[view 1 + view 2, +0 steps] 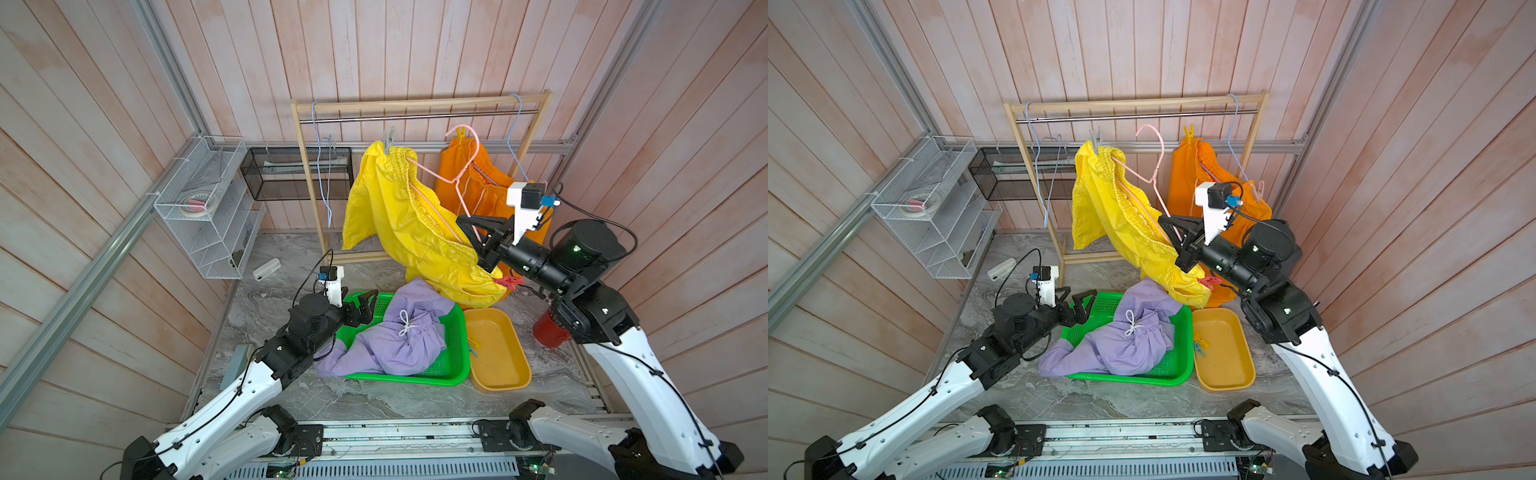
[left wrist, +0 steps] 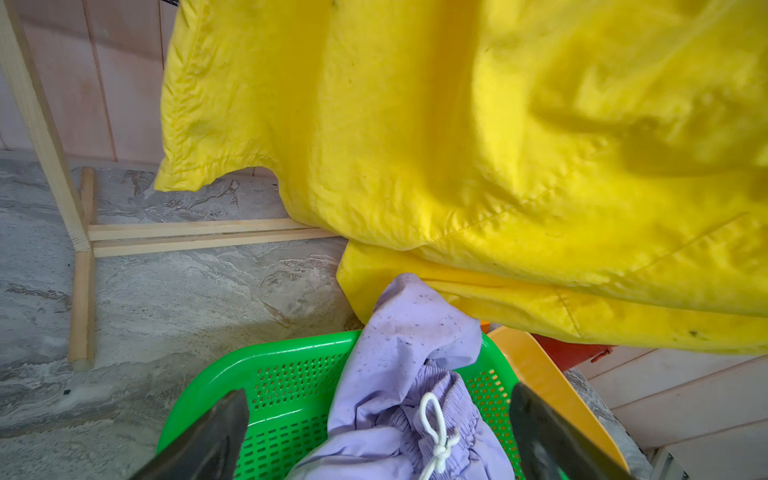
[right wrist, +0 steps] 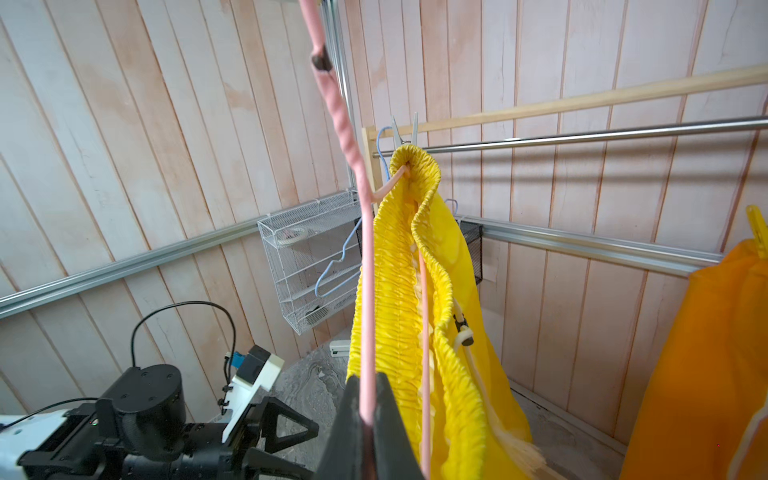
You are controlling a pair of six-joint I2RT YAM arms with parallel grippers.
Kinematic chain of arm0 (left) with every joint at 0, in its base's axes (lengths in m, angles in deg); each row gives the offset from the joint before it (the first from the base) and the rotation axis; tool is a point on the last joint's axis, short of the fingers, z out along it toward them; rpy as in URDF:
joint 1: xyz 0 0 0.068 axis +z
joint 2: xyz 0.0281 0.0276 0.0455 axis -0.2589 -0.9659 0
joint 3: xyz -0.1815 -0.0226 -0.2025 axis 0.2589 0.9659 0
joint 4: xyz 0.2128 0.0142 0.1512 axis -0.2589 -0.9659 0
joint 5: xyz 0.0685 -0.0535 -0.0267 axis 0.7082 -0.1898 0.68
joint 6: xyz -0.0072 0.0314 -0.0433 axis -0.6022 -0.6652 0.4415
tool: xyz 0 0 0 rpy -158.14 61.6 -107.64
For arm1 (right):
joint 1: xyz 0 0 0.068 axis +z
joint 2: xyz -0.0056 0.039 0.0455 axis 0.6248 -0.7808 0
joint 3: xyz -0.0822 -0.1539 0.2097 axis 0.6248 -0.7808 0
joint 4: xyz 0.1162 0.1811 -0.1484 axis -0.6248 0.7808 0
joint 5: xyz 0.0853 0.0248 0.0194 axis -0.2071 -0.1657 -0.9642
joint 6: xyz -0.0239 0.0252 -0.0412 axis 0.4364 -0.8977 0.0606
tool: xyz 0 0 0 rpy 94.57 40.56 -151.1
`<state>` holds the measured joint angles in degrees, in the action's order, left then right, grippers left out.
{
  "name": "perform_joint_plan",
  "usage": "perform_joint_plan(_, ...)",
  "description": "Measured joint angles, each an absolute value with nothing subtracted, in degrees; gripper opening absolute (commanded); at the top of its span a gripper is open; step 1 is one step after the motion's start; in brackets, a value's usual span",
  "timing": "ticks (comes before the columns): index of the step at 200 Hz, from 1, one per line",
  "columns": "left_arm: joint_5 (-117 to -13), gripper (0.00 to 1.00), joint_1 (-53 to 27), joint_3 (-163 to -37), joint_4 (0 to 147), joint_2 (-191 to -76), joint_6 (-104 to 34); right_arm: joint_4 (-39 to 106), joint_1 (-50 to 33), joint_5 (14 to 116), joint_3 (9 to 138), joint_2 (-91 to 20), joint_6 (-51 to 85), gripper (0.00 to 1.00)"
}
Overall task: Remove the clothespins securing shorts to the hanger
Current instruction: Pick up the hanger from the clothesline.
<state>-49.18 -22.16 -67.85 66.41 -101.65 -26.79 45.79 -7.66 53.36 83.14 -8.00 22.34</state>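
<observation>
While your left jaws gape wide and empty over the rim of the green basket [image 1: 415, 379], by the lilac shorts [image 1: 399, 345], your right jaws pinch the pink hanger [image 3: 366, 291]; beyond, a grey clothespin [image 1: 389, 141] pins the yellow shorts [image 1: 386, 208] to it.

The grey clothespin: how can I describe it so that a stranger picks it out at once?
Find the wooden rack at the back wall; the yellow shorts hang before its middle. The grey clothespin sticks up from their highest corner, clamped on the waistband. The pin atop the orange shorts is yellow, not grey.
</observation>
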Motion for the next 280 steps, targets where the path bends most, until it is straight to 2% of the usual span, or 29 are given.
perform_joint_plan(42, -47.55, 1.00, -22.16, -67.85, 63.88, -97.52, -25.93, 44.96, -7.62, 48.42, 86.77, -7.67, 20.14, 0.00)
perform_joint_plan(85, -46.54, 1.00, -22.16, -68.20, 61.49, -92.34, -25.30, 43.47, -7.62, 43.83, 96.10, -13.05, 15.68, 0.00)
perform_joint_plan(174, -44.77, 1.00, -22.16, -69.14, 57.52, -87.86, -25.32, 45.35, -7.57, 40.73, 111.89, -18.80, 12.07, 0.00)
perform_joint_plan(191, -44.40, 1.00, -22.16, -69.22, 56.95, -88.21, -25.32, 46.09, -7.57, 41.40, 108.93, -15.85, 12.77, 0.00)
perform_joint_plan(228, -43.96, 1.00, -22.16, -69.22, 56.38, -88.69, -25.32, 46.64, -7.55, 42.21, 92.89, -4.74, 14.41, 0.00)
perform_joint_plan(280, -43.94, 1.00, -22.16, -69.18, 56.51, -88.77, -25.32, 43.95, -7.57, 42.23, 75.56, 1.64, 15.06, 0.00)
